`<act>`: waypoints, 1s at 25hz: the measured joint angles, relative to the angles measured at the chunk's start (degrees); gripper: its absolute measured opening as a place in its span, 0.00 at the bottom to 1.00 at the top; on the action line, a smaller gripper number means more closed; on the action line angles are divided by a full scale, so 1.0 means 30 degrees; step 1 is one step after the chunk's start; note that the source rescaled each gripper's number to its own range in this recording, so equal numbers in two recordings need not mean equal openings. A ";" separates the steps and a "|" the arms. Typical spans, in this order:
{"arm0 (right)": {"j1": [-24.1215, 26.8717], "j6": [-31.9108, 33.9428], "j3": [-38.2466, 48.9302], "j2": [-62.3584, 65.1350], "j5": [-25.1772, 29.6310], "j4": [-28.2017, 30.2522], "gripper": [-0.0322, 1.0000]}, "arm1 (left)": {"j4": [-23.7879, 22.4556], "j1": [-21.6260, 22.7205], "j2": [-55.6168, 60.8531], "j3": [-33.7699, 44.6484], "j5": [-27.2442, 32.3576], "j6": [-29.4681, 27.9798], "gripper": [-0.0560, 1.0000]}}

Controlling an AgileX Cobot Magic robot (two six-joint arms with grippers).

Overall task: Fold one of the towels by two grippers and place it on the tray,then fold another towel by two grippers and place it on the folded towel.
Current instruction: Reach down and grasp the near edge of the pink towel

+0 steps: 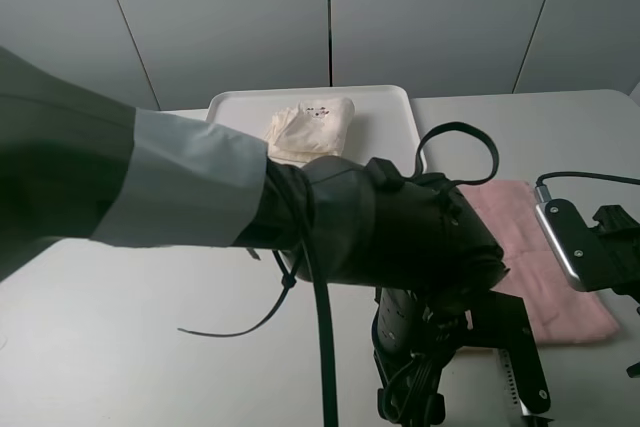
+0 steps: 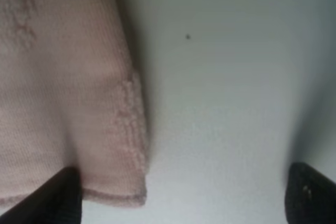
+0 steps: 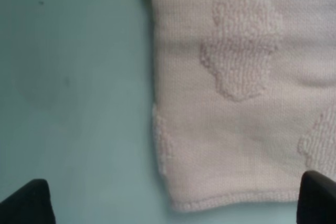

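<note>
Pale pink and roughly square, the terry cloth towel with its faint embossed pattern lies flat on the white surface at about four o'clock in the high view. At twelve o'clock sits the flat white rectangular plastic tray with rounded corners and a low rim. On it rests the cream, off-white terry cloth towel, folded into a small thick bundle. The cream towel and the pink towel lie well apart.

The left arm, wrapped in a grey sleeve, reaches in from nine o'clock across the middle and hides the pink towel's edge on that side.

The left claw stands wide and holds nothing. One black fingertip is at the hem by a towel corner, and the other is over bare surface.

The right claw is just as wide and empty, straddling another corner of the pink towel. Whether any fingertip touches the cloth cannot be told.
</note>
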State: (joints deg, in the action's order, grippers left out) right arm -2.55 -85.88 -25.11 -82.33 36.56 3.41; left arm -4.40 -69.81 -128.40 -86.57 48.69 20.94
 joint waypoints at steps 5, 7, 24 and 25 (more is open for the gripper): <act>0.0000 0.0000 0.0000 -0.0228 -0.0036 0.0000 1.00 | 0.0000 0.0000 -0.0140 0.0000 0.0000 0.0000 0.99; 0.0000 0.0000 0.0000 -0.0769 -0.0119 0.0000 1.00 | 0.0069 0.0000 -0.0140 0.0000 0.0000 0.0000 0.99; 0.0000 0.0000 0.0000 -0.3358 -0.1723 0.0149 1.00 | 0.0247 0.0000 -0.0140 0.0000 0.0119 0.0000 0.99; 0.0000 0.0000 0.0000 -0.3524 -0.1841 0.0177 1.00 | 0.0247 0.0000 -0.0140 0.0000 0.0119 0.0000 0.99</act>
State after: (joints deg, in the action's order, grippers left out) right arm -2.55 -85.88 -25.11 -92.90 31.03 3.94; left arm -3.66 -69.81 -128.82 -86.57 49.05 20.94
